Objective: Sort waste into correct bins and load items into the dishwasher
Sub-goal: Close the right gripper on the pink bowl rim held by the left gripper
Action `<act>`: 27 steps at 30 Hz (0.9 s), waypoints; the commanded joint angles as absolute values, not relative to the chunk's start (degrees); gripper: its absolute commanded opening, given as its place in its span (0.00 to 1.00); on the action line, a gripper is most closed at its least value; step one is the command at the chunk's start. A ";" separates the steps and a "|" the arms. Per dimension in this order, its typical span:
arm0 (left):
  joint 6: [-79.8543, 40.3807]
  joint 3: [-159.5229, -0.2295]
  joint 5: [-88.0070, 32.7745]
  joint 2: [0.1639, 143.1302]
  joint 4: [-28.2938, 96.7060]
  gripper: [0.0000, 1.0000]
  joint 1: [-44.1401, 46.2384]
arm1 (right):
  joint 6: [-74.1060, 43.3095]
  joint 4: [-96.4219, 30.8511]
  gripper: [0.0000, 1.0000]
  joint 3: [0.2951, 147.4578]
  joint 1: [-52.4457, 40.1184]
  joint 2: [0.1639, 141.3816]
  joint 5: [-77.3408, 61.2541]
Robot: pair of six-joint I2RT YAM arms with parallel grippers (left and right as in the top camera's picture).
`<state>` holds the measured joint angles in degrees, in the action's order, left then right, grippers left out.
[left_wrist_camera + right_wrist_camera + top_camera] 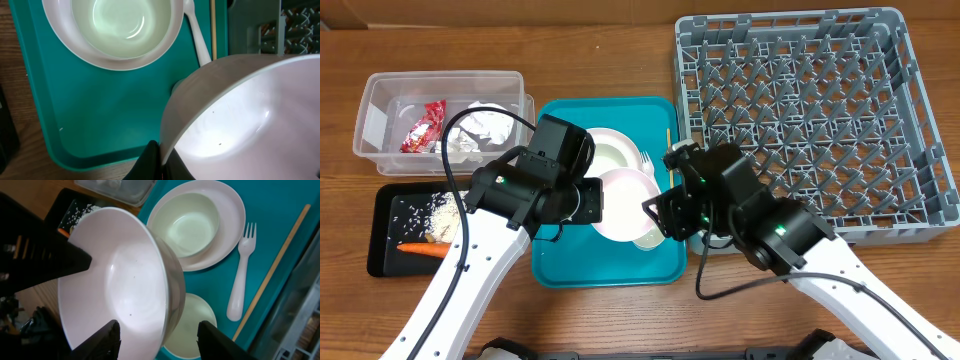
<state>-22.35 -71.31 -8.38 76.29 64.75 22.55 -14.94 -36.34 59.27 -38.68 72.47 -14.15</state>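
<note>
Risk: the raised bowl (125,280) hangs tilted from a single pinch on its rim. It could pivot or slip onto the plate (232,220) and fork (240,280) on the teal tray (270,200).
Left fingers (147,165): clamped on the bowl's rim.
Right fingers (107,337): half spread and empty, flanking the bowl's lower rim; contact unclear.
Bowl: lifted above the teal tray's middle.

In the left wrist view, the tilted bowl (240,115) is cut off by the right and bottom edges, and the fork (196,32) is partly hidden behind it. In the right wrist view, the cup (194,326) is half covered by that bowl.
</note>
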 commanded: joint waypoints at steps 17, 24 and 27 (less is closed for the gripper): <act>-22.35 -72.49 -9.26 75.68 64.84 0.07 22.96 | -15.07 -31.55 0.41 59.31 -39.00 74.67 -11.42; -22.33 -72.49 -9.23 75.68 64.66 0.08 22.96 | -16.60 -31.86 0.41 59.31 -39.00 76.60 -11.62; -22.33 -72.49 -9.26 75.68 64.71 0.08 22.96 | -16.60 -31.81 0.41 59.31 -39.00 76.64 -11.64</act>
<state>-22.35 -71.31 -8.40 76.29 64.86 22.55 -15.70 -32.21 59.27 -38.72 76.62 -11.97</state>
